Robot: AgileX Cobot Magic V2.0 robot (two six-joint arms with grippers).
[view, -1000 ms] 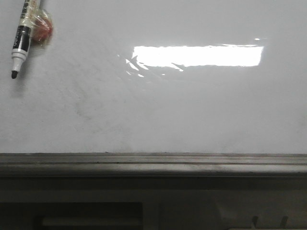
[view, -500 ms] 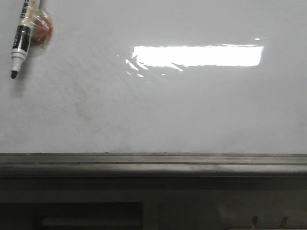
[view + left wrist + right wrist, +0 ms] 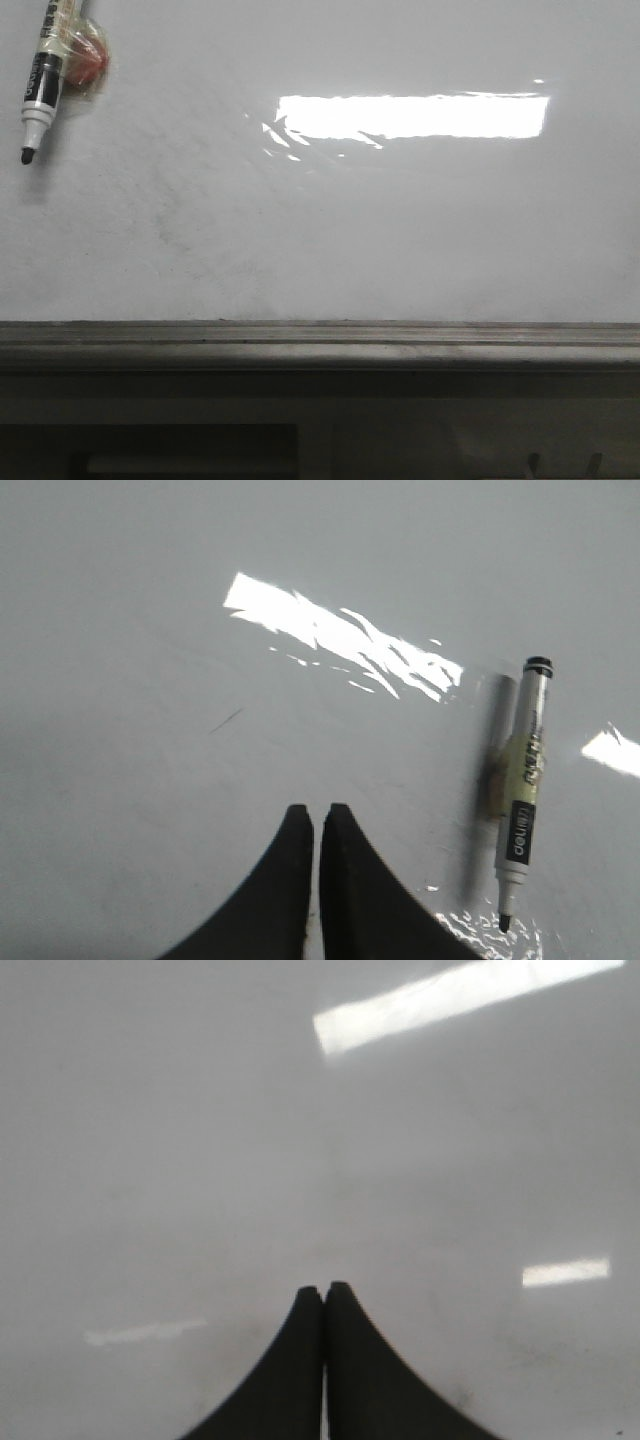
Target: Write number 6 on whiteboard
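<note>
Lying on whiteboard (image 3: pixel 400 230): marker (image 3: pixel 40 85), both grippers closed.

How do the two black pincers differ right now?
The left gripper has a marker lying on the whiteboard near it; the right gripper faces only bare board. A thin gap shows between the left's fingers; the right's look pressed together. Both are black, curved, shut and hold nothing.
</note>
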